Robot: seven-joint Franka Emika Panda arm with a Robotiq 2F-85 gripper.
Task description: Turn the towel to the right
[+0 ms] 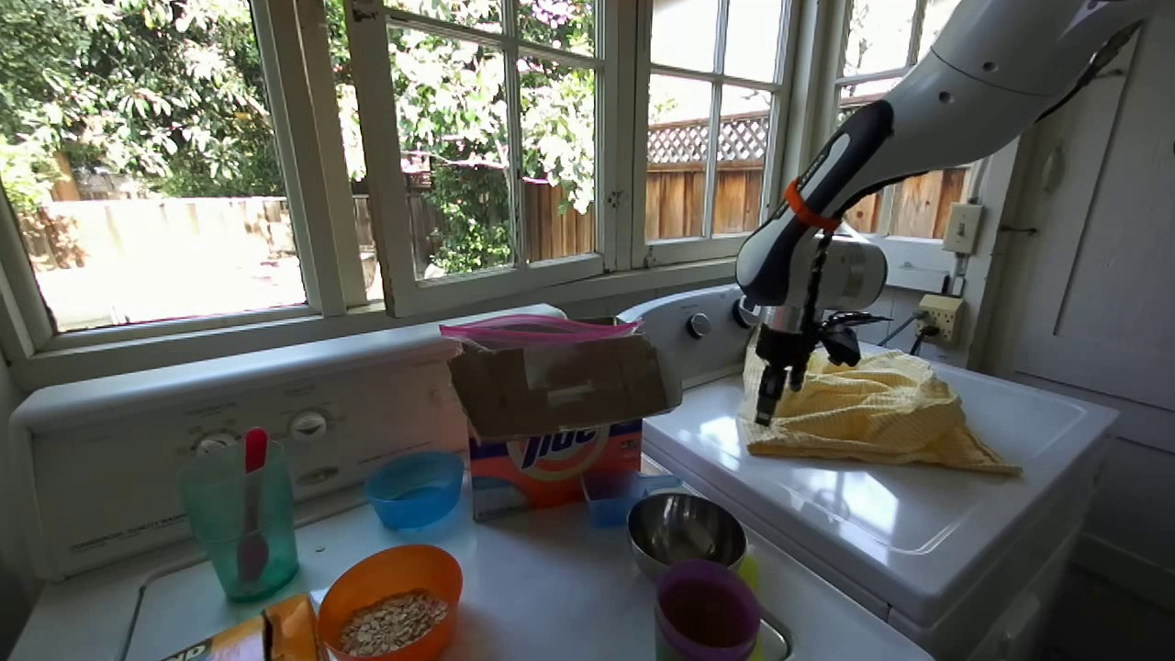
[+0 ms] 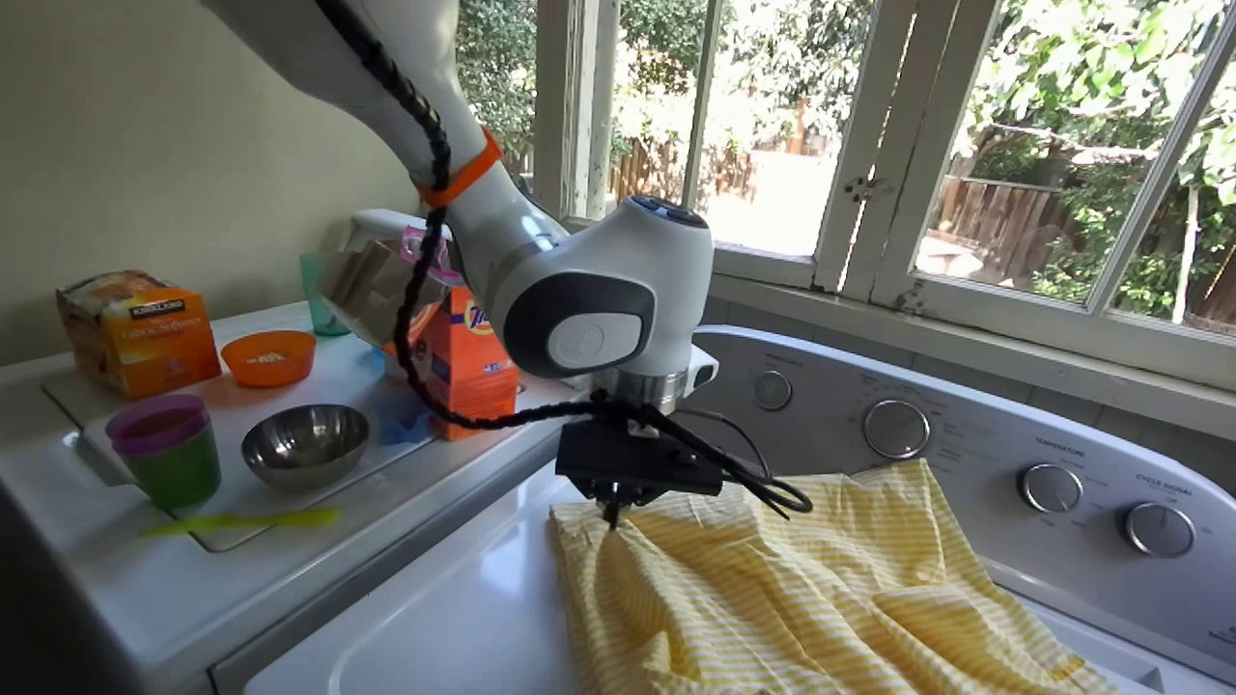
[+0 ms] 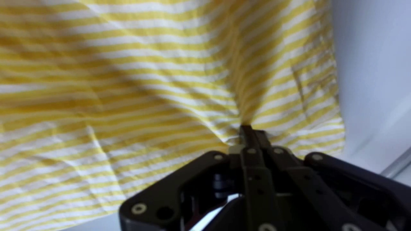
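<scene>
Windows (image 2: 884, 193) beyond towel (image 2: 772, 589), exterior views only

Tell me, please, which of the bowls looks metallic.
The silver bowl, beside the purple cup: it has a mirror-like shine, unlike the orange bowl and the blue bowl.

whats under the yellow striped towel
The white machine top is under the yellow striped towel and shows beyond its edges. The part directly beneath is covered, so I can't tell whether anything else lies there.
</scene>
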